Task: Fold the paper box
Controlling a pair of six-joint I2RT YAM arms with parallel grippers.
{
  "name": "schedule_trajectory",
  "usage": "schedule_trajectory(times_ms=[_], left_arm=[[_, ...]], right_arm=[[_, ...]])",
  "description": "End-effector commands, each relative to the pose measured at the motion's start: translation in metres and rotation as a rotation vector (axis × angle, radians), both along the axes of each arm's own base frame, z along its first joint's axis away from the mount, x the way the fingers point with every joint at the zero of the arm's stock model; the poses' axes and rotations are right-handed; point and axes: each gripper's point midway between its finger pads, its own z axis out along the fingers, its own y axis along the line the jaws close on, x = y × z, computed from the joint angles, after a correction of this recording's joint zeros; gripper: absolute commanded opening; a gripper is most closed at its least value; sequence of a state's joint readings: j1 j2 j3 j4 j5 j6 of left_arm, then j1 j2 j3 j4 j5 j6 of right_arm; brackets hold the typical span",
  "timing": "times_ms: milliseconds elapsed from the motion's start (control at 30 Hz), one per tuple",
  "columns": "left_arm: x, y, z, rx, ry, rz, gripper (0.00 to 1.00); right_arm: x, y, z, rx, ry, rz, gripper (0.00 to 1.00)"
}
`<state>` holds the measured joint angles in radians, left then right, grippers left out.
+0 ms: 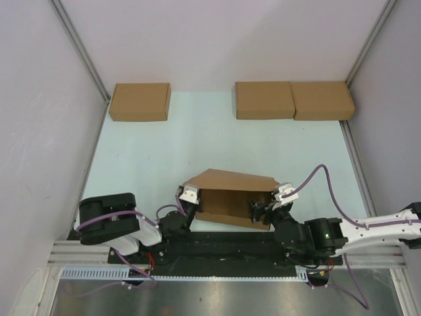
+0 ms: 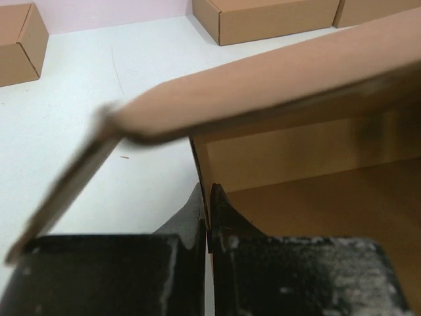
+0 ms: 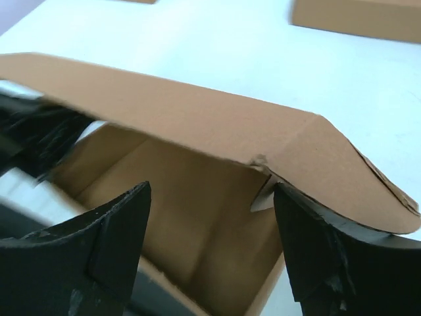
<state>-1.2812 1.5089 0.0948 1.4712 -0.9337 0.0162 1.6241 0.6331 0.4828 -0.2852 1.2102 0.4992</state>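
Note:
The paper box (image 1: 231, 197) is a brown cardboard mailer at the near edge of the table, its tray formed and its hinged lid half raised over the opening. My left gripper (image 1: 189, 195) is shut on the box's left side wall (image 2: 205, 197); the lid (image 2: 276, 85) slants overhead in the left wrist view. My right gripper (image 1: 263, 209) is open at the box's right end. Its fingers (image 3: 118, 224) straddle the open tray, one inside and one at the right wall under the lid (image 3: 197, 112).
Three closed brown cardboard boxes stand along the far edge: one at the left (image 1: 139, 101) and two side by side at the right (image 1: 264, 100) (image 1: 322, 100). Grey walls close both sides. The arm bases and a black rail (image 1: 217, 247) lie just in front of the box.

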Motion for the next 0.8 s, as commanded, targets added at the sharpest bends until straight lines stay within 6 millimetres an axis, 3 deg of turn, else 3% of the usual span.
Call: schedule_trajectory(times_ms=[0,167,233,267,367,433,533,600,633,667,767], left_arm=[[-0.005,-0.015,0.036,-0.222,-0.053,-0.038,0.0],[-0.003,-0.016,0.034,-0.217,-0.05,-0.024,0.0],[-0.002,-0.016,0.033,-0.214,-0.048,-0.018,0.0],[-0.002,-0.016,0.032,-0.213,-0.046,-0.015,0.0],[-0.002,-0.015,0.03,-0.206,-0.043,-0.012,0.0],[-0.002,-0.014,0.03,-0.215,-0.042,-0.009,0.0],[-0.004,-0.011,0.035,-0.232,-0.046,-0.014,0.06],[-0.007,-0.012,0.04,-0.238,-0.055,-0.039,0.15],[-0.01,-0.01,0.041,-0.24,-0.056,-0.048,0.22],[-0.012,-0.007,0.05,-0.252,-0.075,-0.053,0.27],[-0.021,0.0,0.066,-0.27,-0.109,-0.076,0.43]], right_arm=[[-0.028,0.014,0.049,0.044,-0.025,0.203,0.79],[-0.077,0.036,0.101,0.092,-0.038,0.519,0.8],[-0.092,0.042,0.107,0.047,-0.044,0.596,0.81],[-0.096,0.043,0.122,0.067,-0.045,0.615,0.81],[-0.106,0.046,0.142,0.059,-0.071,0.642,0.81],[-0.096,0.041,0.151,0.066,-0.101,0.574,0.82],[-0.068,0.022,0.144,0.04,-0.102,0.401,0.77],[-0.046,0.008,0.139,0.058,-0.071,0.314,0.71],[-0.044,0.007,0.131,0.061,-0.041,0.324,0.6],[-0.03,-0.002,0.129,0.077,-0.025,0.266,0.56],[-0.025,0.006,0.109,0.053,0.028,0.294,0.52]])
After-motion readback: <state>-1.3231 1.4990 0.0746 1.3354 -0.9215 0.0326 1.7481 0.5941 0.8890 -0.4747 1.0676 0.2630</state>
